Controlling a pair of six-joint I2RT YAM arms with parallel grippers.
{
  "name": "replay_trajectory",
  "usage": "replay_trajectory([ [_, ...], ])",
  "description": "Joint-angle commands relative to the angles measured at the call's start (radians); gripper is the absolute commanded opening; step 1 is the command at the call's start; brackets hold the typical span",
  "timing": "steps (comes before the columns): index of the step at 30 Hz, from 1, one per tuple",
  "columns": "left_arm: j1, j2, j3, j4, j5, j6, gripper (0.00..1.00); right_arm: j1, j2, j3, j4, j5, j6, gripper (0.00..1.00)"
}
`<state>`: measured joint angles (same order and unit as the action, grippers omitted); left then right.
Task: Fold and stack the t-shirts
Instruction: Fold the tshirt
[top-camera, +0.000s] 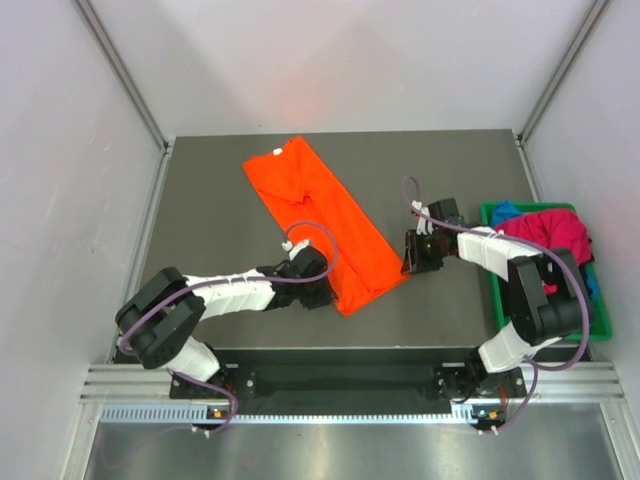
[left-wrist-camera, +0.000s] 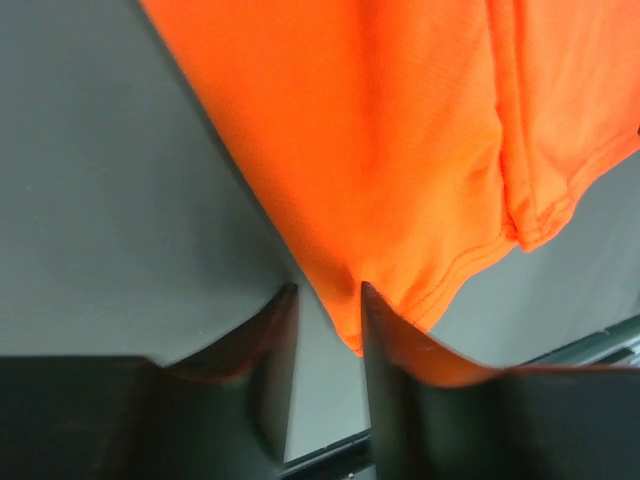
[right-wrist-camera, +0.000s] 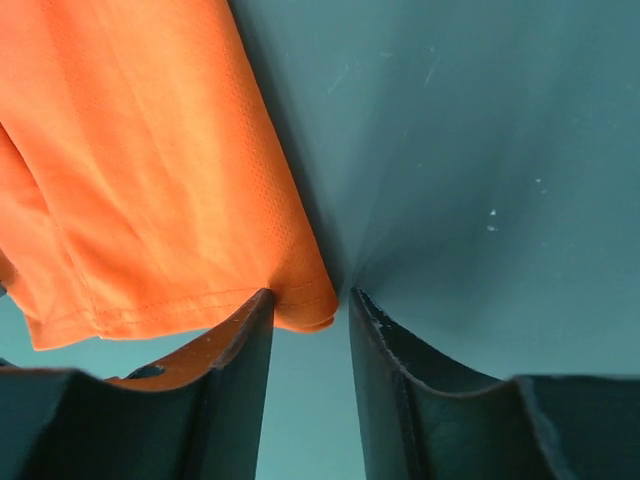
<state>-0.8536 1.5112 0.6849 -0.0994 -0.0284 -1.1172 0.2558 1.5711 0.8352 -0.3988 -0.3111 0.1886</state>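
Top view: orange t-shirt (top-camera: 325, 220) lies flat on the surface (top-camera: 215, 215), folded into a long strip that runs diagonally from far-left to near-right. A white tag shows at its far end. Left end effector (top-camera: 325, 288) sits at the near-left corner of the hem, and right end effector (top-camera: 412, 260) sits at the near-right corner. Both are low at the cloth edge. Green bin (top-camera: 600, 315) is at the right edge of the surface, next to the right arm. It holds the magenta-red t-shirt (top-camera: 555, 235) and the blue t-shirt (top-camera: 505, 211), both bunched up, with the blue one mostly under the red.

Left wrist view: the fingers (left-wrist-camera: 275, 350) stand apart with bare surface showing in the gap. The hem corner tip reaches into the gap and laps onto the right-hand finger. The cloth isn't pinched, so this end effector is released.

Right wrist view: the fingers (right-wrist-camera: 385, 350) are also apart with a clear gap. The stitched hem corner sits right at the tips, against the left-hand finger and partly across the gap mouth. Nothing is clamped, so this one is released too.
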Motion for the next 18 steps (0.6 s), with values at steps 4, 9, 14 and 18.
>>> replay_trajectory([
  [4, -0.005, -0.020, 0.033, -0.101, -0.041, 0.040, 0.07, -0.012, -0.046, -0.065, 0.077, -0.042, 0.020, 0.17],
  [9, -0.005, -0.130, 0.054, -0.273, -0.085, 0.100, 0.00, 0.055, -0.179, -0.203, 0.181, -0.037, 0.158, 0.00],
  [14, -0.007, -0.296, 0.057, -0.535, -0.105, 0.112, 0.19, 0.179, -0.318, -0.382, 0.245, 0.056, 0.380, 0.00],
  [18, -0.007, -0.459, 0.025, -0.641, -0.119, 0.112, 0.50, 0.252, -0.483, -0.497, 0.248, 0.125, 0.488, 0.00],
])
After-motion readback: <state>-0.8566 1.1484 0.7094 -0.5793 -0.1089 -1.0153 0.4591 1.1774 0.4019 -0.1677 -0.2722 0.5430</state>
